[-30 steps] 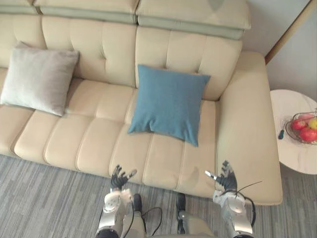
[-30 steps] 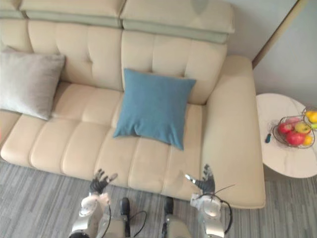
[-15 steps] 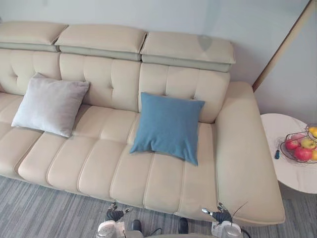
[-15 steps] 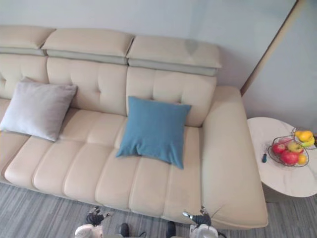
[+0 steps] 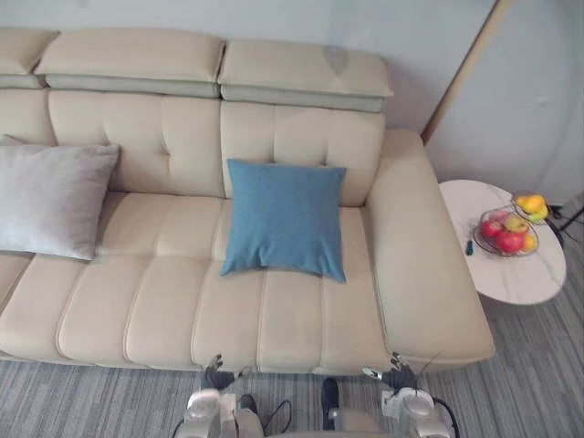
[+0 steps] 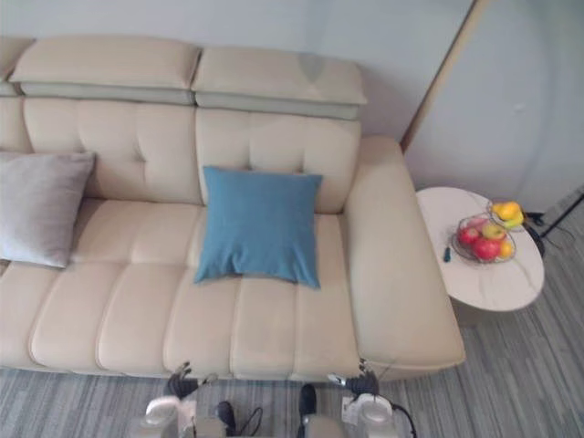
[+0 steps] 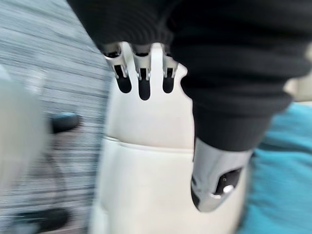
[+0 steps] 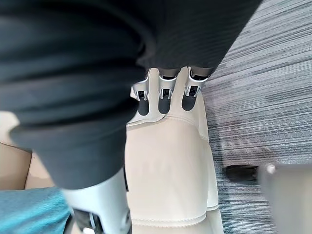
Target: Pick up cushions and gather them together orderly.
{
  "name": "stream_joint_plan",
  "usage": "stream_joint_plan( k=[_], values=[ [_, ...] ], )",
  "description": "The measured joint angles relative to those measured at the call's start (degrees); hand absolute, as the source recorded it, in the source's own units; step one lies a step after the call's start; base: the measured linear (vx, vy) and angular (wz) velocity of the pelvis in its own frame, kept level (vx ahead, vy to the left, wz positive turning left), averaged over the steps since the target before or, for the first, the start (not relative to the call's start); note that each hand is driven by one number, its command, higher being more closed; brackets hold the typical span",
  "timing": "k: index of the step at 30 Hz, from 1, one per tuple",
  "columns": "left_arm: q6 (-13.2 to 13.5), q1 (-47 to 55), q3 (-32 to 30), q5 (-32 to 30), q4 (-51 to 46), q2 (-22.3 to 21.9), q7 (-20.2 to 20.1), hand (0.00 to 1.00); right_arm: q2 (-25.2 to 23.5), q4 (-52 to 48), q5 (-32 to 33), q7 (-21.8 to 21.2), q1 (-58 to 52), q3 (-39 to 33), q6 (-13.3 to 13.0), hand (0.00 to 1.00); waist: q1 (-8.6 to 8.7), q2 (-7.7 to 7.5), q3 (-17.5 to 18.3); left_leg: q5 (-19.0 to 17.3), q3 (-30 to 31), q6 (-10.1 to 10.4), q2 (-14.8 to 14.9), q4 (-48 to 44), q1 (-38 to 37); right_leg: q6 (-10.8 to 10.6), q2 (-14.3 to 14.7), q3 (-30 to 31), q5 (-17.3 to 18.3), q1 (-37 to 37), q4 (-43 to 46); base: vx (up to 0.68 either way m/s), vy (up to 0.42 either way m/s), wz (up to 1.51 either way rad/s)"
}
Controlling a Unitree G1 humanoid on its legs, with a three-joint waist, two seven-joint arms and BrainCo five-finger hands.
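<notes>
While left hand [image 5: 219,375], right hand [image 5: 398,375] unclenched, empty: blue cushion [image 5: 285,219], grey cushion [image 5: 46,201] on sofa [image 5: 164,310]; likely soft, light; grip corner.

The sofa seat [image 5: 160,274] lies bare between the grey cushion [image 5: 46,199] and the blue cushion [image 5: 285,219]; the armrest [image 5: 415,265] closes the right side.

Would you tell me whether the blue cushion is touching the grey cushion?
Apart: the left eye view shows bare sofa seat between the blue cushion and the grey cushion.
</notes>
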State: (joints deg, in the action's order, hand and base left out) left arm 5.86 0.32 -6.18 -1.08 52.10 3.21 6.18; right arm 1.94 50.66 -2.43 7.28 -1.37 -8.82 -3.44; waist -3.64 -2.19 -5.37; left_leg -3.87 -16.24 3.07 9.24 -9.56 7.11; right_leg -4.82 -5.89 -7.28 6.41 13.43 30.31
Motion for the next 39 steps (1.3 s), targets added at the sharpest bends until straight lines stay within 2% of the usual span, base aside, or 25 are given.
stream_joint_plan(
  k=[1,2,3,4,5,6,7,8,10,11,12,13,14,15,16,17,18,19,20,21,23,26,28,33,39],
  values=[
    [0.0,0.1,-0.2,0.0,-0.5,0.5,0.1,0.0,-0.4,0.0,0.0,0.0,0.1,0.0,0.0,0.0,-0.27,-0.82,0.5,0.1,0.5,0.0,-0.1,-1.5,0.9,-0.6,-1.4,-1.2,1.9,-1.6,3.6,-0.05,-0.175,0.24],
    [-0.1,-0.3,-0.9,0.0,-0.9,0.9,0.2,0.0,-0.9,0.1,-0.1,0.0,0.2,-0.2,0.0,0.0,-0.33,-2.4,1.2,0.1,1.2,0.1,0.0,-4.2,3.3,-2.1,-1.7,-1.3,2.8,-2.2,2.8,-0.08,-0.167,0.16],
    [-0.2,-1.0,-1.8,0.0,-0.9,0.6,0.3,0.0,-1.0,0.1,-0.1,0.0,1.0,-0.5,0.0,0.0,-0.47,-2.08,0.8,0.1,1.4,0.1,0.4,-5.4,4.6,-2.3,-0.8,-2.2,2.3,-1.1,2.1,-0.11,-0.14,-0.01],
    [-0.2,-0.9,-2.0,0.1,-0.8,0.2,0.3,0.0,-1.3,0.2,-0.1,0.1,1.7,-0.6,0.0,0.0,-1.34,-2.02,0.9,0.0,1.7,0.2,0.3,-5.2,5.3,-2.8,-0.2,-2.0,2.1,-1.0,0.6,-0.16,-0.024,-0.26],
    [-0.2,-0.4,-1.9,0.1,-0.2,-1.4,0.2,0.0,-0.9,0.5,-0.3,0.3,2.0,-1.3,0.0,0.0,-3.31,-0.81,1.9,2.0,1.9,1.4,1.5,-2.2,6.0,-3.9,1.5,-0.3,4.9,-3.8,-3.4,-0.18,-0.12,-0.13],
    [-0.2,-1.3,-1.6,0.1,-0.3,-1.6,0.4,0.0,-1.4,0.4,-0.5,0.3,2.8,-1.1,0.1,0.0,-4.12,-2.27,1.1,2.9,1.6,0.8,0.6,-3.4,7.3,-3.1,0.0,0.3,8.4,-5.1,0.2,-0.17,-0.169,-0.06],
    [-0.3,-1.6,-1.4,0.1,-0.3,-1.6,0.6,0.0,-1.7,0.5,-0.5,0.4,3.3,-1.1,0.1,0.0,-4.43,-2.91,0.6,2.9,1.5,0.8,0.6,-4.5,8.2,-2.5,0.0,0.7,9.9,-6.2,-2.4,-0.12,-0.237,-0.02],
    [-0.3,-1.9,-0.9,0.2,-0.4,-1.7,1.0,0.0,-1.8,0.5,-0.4,0.5,4.3,-0.9,0.1,0.0,-5.28,-3.17,0.2,2.9,1.3,1.1,1.0,-5.8,9.5,-1.0,0.9,0.6,10.9,-7.0,-5.9,-0.16,-0.189,-0.23],
    [-0.4,-1.9,1.5,0.4,-0.3,-3.1,1.3,0.0,-0.2,0.2,-0.2,1.3,6.8,0.6,-0.1,0.0,-5.6,0.57,-1.5,4.3,3.0,2.7,3.9,-7.3,11.5,2.9,4.7,-0.9,9.7,-9.5,-11.7,-0.27,-0.194,-0.08],
    [-0.4,-1.9,2.3,0.5,-0.3,-3.3,1.2,0.0,-0.1,0.2,0.0,1.4,7.0,0.6,-0.1,0.0,-5.58,0.98,-1.6,4.7,3.4,2.9,4.2,-7.2,11.5,3.0,5.0,-1.3,9.6,-9.7,-11.6,-0.3,-0.155,0.37],
    [-0.4,-1.9,3.7,0.9,-0.4,-3.7,1.3,0.0,0.2,0.2,0.1,1.9,6.5,0.6,0.0,0.0,-5.39,1.77,-2.4,6.9,4.8,3.3,4.3,-5.7,10.6,3.4,5.6,-2.8,9.4,-10.5,-10.9,-0.19,-0.101,0.5],
    [-0.4,-1.7,3.9,1.2,-0.5,-3.9,1.3,0.0,0.3,0.4,0.1,2.2,6.1,0.5,0.0,0.0,-4.95,1.81,-2.3,9.2,5.3,3.4,4.2,-3.7,10.1,3.9,5.9,-3.8,9.1,-10.3,-10.3,-0.29,-0.14,0.67],
    [-0.3,-1.3,3.9,1.3,-0.8,-3.8,1.3,0.0,0.3,0.4,0.1,2.5,5.8,0.4,0.0,0.0,-4.66,1.67,-2.3,13.4,6.4,4.5,3.7,0.6,9.3,5.1,5.9,-5.2,8.4,-9.8,-10.8,-0.22,-0.09,0.53],
    [-0.3,-1.4,4.0,1.3,-0.9,-3.8,1.3,0.0,0.4,0.4,0.2,2.6,5.7,0.1,0.0,0.0,-4.43,1.53,-2.2,15.1,7.2,5.5,3.2,2.2,9.3,5.6,5.7,-6.2,8.1,-9.4,-11.3,-0.29,-0.086,0.43],
    [-0.4,-1.8,3.9,1.3,-0.9,-4.0,1.3,0.0,0.3,0.8,0.2,2.6,6.1,-1.1,0.0,0.0,-4.02,1.54,-2.4,13.0,8.5,4.7,3.1,0.2,9.9,6.9,5.1,-8.0,7.5,-9.1,-12.0,-0.3,-0.017,0.23],
    [-0.8,-1.7,3.8,1.3,-0.8,-4.0,1.3,0.0,0.4,1.1,0.3,2.6,6.1,-2.2,0.1,0.0,-3.96,1.3,-2.5,8.5,9.3,2.9,1.7,-4.0,9.8,7.7,3.8,-8.5,7.0,-8.0,-11.4,-0.29,0.017,0.2],
    [-1.1,-1.5,3.8,1.3,-0.8,-4.0,1.3,0.0,0.5,1.6,0.3,2.6,5.6,-2.5,0.1,0.0,-3.6,1.03,-2.4,5.4,9.3,2.4,0.6,-7.7,9.7,7.7,2.5,-8.8,6.4,-7.3,-11.0,-0.25,0.086,0.21],
    [-1.3,-1.5,3.8,1.2,-0.8,-4.0,1.3,0.0,0.5,2.1,0.3,2.6,5.0,-3.0,0.5,0.0,-2.85,0.92,-2.4,1.7,9.3,2.2,-0.2,-11.7,8.7,7.1,1.2,-9.1,5.7,-7.1,-11.2,-0.18,0.084,0.25],
    [-1.3,-1.3,3.8,1.2,-0.8,-4.1,1.3,0.0,0.4,2.1,0.3,2.5,4.5,-3.4,0.6,0.0,-2.63,0.81,-2.4,-0.3,9.3,2.1,-0.3,-13.3,7.8,6.6,0.8,-9.2,5.3,-7.0,-11.4,-0.21,0.151,0.24],
    [-1.3,-1.2,3.7,1.2,-0.6,-4.2,1.2,0.0,0.3,2.1,0.4,2.4,3.2,-4.1,0.7,0.0,-2.36,1.45,-2.0,-3.9,9.5,2.1,-0.1,-14.0,5.5,5.8,0.5,-9.1,4.6,-6.9,-11.9,-0.15,0.152,0.13],
    [-1.3,-1.3,2.6,1.1,0.5,-4.2,1.2,0.0,-0.1,2.9,1.1,2.1,1.8,-4.9,0.8,0.0,-2.15,2.18,-1.6,-6.6,9.3,2.5,-0.9,-9.8,2.7,4.5,0.3,-7.7,4.2,-6.5,-12.2,-0.19,0.255,0.02],
    [-1.4,1.9,0.7,1.0,2.4,-1.8,1.3,0.0,-3.6,6.8,1.4,1.1,-0.3,-7.0,1.3,0.0,-1.54,-0.1,1.7,-4.4,7.9,2.0,-4.4,-1.4,0.2,1.9,-1.0,-5.0,-0.3,-7.6,-19.6,-0.1,0.205,-0.16],
    [-1.4,2.6,0.4,0.6,3.3,-0.8,1.3,0.0,-4.1,7.2,1.3,0.7,-1.5,-8.7,1.7,0.0,-1.06,-0.88,2.4,-4.1,8.0,1.8,-6.2,2.4,-2.2,1.5,-1.3,-3.6,-2.2,-9.7,-23.6,0.01,0.144,0.0],
    [-1.5,3.7,-1.9,0.0,5.6,-0.4,1.2,0.0,-3.8,8.7,1.4,0.5,-2.4,-11.4,1.7,0.0,0.22,-0.55,3.2,-1.7,7.9,0.9,-9.0,9.7,-7.3,1.1,-2.1,-1.3,-3.1,-12.5,-26.8,0.02,0.105,-0.05],
    [-1.6,4.4,-4.1,0.1,7.3,-0.5,1.1,0.0,-3.5,9.1,2.5,0.5,-2.1,-13.5,1.7,0.0,0.33,0.07,4.1,1.6,8.4,-1.5,-9.8,10.4,-8.8,0.1,-1.8,-0.7,-4.6,-14.0,-28.6,0.16,0.043,-0.05]
  ],
)
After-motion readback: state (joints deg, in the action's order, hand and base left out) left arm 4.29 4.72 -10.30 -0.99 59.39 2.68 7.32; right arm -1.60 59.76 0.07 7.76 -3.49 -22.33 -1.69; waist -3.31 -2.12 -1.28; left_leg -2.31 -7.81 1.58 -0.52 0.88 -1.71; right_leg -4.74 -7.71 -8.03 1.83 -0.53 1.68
